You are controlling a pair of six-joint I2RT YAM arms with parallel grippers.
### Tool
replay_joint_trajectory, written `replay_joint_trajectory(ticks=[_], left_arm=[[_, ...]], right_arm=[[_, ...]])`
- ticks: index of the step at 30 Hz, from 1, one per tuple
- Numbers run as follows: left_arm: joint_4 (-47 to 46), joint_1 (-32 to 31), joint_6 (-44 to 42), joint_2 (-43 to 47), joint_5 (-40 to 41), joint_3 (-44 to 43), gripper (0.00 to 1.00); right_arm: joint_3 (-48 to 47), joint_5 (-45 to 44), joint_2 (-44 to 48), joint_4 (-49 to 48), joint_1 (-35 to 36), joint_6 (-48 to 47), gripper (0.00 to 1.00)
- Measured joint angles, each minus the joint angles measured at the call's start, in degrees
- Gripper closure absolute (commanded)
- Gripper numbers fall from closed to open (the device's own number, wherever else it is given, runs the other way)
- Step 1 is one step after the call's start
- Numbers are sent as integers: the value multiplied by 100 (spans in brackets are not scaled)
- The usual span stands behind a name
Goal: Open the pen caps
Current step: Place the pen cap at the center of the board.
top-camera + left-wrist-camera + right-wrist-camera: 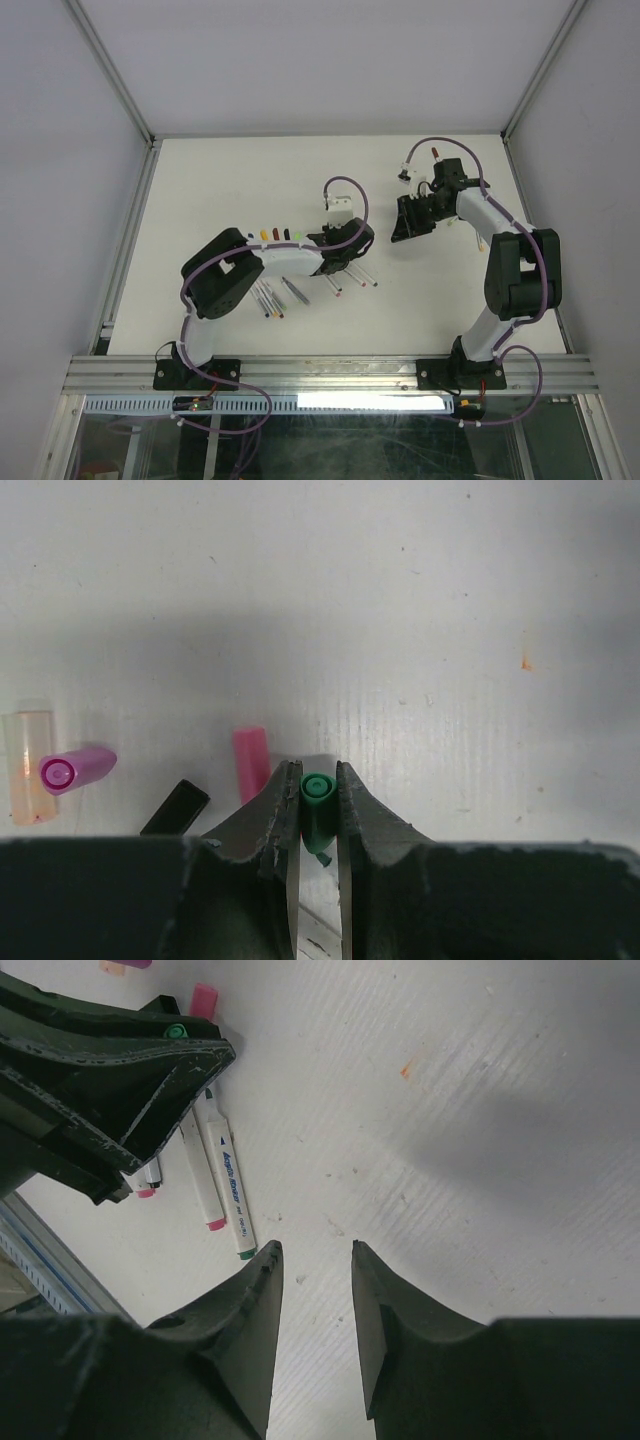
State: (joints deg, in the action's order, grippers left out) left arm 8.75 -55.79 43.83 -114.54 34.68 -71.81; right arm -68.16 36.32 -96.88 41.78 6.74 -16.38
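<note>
My left gripper (318,780) is shut on a small green pen cap (317,805), held just above the table. Left of it lie a pink cap (251,762), a black cap (176,808), a magenta cap (77,769) and a clear orange cap (30,765). In the top view other caps (277,235) form a short row left of the left gripper (318,240). My right gripper (315,1250) is open and empty over bare table, right of the left gripper (400,232). The green cap also shows in the right wrist view (177,1031).
Several grey-white pen barrels lie near the left arm (333,283), two of them just under the left gripper: one green-tipped (230,1185), one pink-tipped (200,1185). More barrels lie by the left elbow (270,300). White walls enclose the table (250,170).
</note>
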Motion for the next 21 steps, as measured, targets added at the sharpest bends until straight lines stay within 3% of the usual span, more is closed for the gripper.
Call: replay_joint_trajectory(ticks=[21], left_arm=[[330,15,-66,-162,39,-210,72]], right_arm=[[0,20,0,2,-57,0,64]])
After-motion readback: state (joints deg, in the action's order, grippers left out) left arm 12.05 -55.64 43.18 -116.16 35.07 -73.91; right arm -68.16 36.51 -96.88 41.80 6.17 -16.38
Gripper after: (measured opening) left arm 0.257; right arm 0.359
